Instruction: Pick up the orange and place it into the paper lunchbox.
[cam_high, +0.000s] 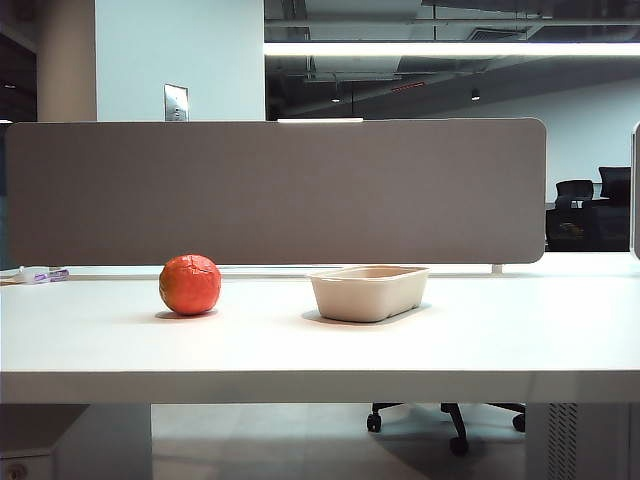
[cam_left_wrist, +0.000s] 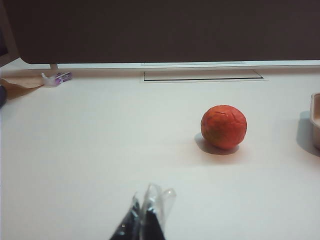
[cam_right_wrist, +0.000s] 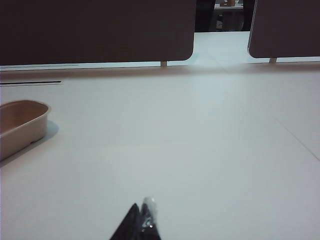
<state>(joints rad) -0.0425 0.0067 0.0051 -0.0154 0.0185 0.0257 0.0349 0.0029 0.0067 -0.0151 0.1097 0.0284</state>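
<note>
The orange (cam_high: 190, 284) sits on the white table (cam_high: 320, 345) toward its left half, nearer the far edge than the near one, resting free with nothing touching it. The paper lunchbox (cam_high: 368, 292) stands upright about mid-table, well apart from the orange, with bare surface between them. A grey divider panel (cam_high: 275, 190) runs along the far edge behind both.

You will not find either arm in the exterior view. Only the wrist views show the grippers. The left gripper (cam_left_wrist: 146, 220) has its fingertips slightly apart with a small gap, holding nothing, back over the near part of the table and well short of the orange (cam_left_wrist: 223, 126). The right gripper (cam_right_wrist: 141, 225) shows its tips meeting in a point, closed on nothing, well apart from the lunchbox (cam_right_wrist: 20, 125).

The left wrist view picks up a small white and purple item (cam_left_wrist: 56, 78) at the far left edge by the panel, and only a sliver of the lunchbox (cam_left_wrist: 315, 120). The right wrist view shows a gap between two panels at the far edge.

Open table lies around the orange on all sides, and the area right of the lunchbox is free surface.
</note>
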